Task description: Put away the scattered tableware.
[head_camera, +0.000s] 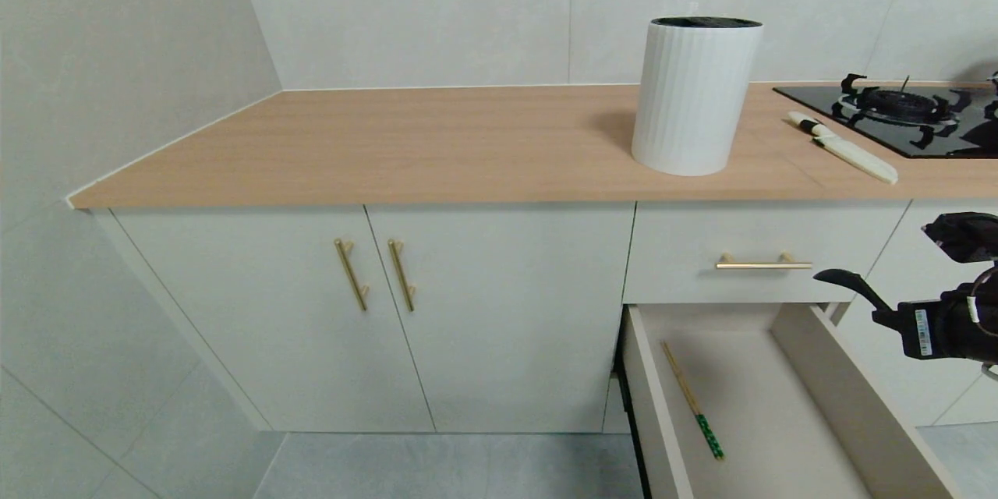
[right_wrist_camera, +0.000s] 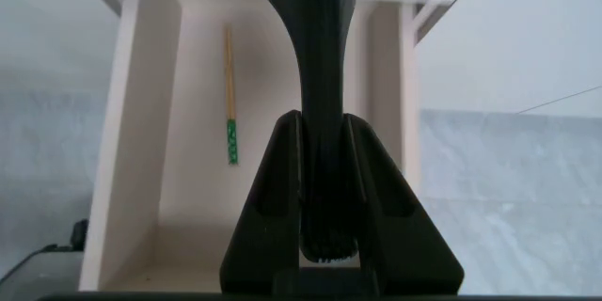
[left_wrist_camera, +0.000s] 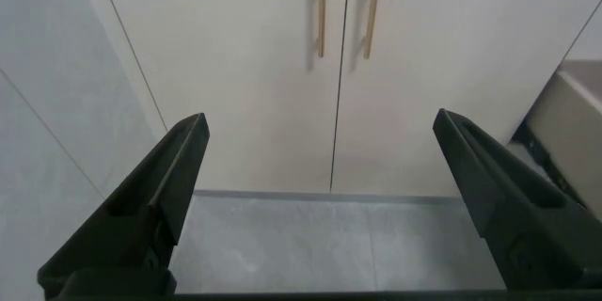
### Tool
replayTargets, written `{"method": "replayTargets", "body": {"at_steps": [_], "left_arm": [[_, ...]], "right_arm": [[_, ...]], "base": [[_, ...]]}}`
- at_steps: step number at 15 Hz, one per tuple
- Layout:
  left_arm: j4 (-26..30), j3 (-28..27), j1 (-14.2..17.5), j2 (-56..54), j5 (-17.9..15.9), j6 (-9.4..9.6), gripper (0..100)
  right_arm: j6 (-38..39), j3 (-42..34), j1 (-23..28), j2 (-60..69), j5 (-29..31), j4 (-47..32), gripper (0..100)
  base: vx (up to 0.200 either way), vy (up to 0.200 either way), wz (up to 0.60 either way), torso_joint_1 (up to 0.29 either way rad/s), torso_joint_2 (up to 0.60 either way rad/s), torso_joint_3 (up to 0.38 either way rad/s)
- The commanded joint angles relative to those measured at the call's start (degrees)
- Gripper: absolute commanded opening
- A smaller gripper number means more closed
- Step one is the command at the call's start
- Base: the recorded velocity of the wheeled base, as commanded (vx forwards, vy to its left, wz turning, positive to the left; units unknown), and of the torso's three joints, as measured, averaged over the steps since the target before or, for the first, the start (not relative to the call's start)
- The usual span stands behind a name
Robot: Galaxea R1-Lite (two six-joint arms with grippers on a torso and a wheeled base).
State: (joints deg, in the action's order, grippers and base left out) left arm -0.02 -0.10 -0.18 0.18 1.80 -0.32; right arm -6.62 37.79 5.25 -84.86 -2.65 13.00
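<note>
Drawer (head_camera: 764, 398) open near my right end effector (right_wrist_camera: 320, 127), clamped on a black utensil (right_wrist_camera: 315, 38): lower it flat beside the chopstick (right_wrist_camera: 229, 94) before releasing; left end effector (left_wrist_camera: 320, 120) spread wide.

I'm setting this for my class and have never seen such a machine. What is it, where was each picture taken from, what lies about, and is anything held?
This is a two-armed robot tidying a kitchen. The wide picture comes from a camera on its head. The other two come from cameras on its wrists, looking along each claw.

On the wooden worktop stand a white ribbed holder and a pale knife, beside a gas hob. Below, an open drawer holds a green-ended chopstick.

The right gripper is shut on a black utensil, near the drawer. The left gripper is open and empty, facing the cabinet doors.
</note>
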Motion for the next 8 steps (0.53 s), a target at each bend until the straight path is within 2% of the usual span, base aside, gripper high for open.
{"method": "replayTargets", "body": {"at_steps": [1, 8], "left_arm": [[0.02, 0.01, 0.01, -0.01, 0.04, -0.03, 100], [0.02, 0.01, 0.01, -0.01, 0.04, -0.03, 100]], "right_arm": [[0.03, 0.0, -0.07, -1.19, -0.17, 0.01, 0], [-0.06, -0.09, -0.07, -5.93, -0.17, 1.16, 0]], "base": [[0.0, 0.0, 0.0, -0.154, 0.47, 0.305], [0.0, 0.0, 0.0, -0.123, 0.45, 0.33]]}}
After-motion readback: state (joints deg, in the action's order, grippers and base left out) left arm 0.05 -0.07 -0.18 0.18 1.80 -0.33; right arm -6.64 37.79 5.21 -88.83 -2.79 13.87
